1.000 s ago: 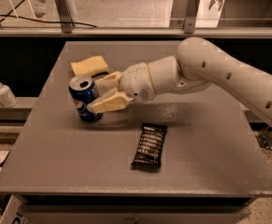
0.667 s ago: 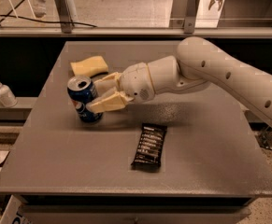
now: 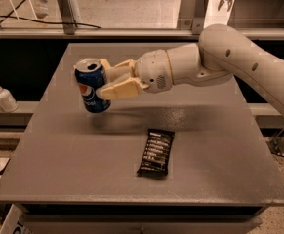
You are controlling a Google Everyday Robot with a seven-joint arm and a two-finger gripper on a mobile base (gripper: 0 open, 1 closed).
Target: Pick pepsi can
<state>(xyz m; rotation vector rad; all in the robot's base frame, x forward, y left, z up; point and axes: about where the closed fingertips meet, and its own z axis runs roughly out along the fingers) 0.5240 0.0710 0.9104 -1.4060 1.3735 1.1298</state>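
Pinched between the cream fingers of the gripper [image 3: 104,79], over the left part of the grey table [image 3: 219,145] as seen: the pepsi can [image 3: 91,91], clear of the surface and slightly tilted, silver top up, logo toward the camera. Flat near the front edge, well apart from the can: a black snack bar wrapper [image 3: 155,152]. On the ledge at far left, a white pump bottle [image 3: 4,96].

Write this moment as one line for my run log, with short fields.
gripper: above table, jaws shut on can | can: tilted, off table | bar: flat on table
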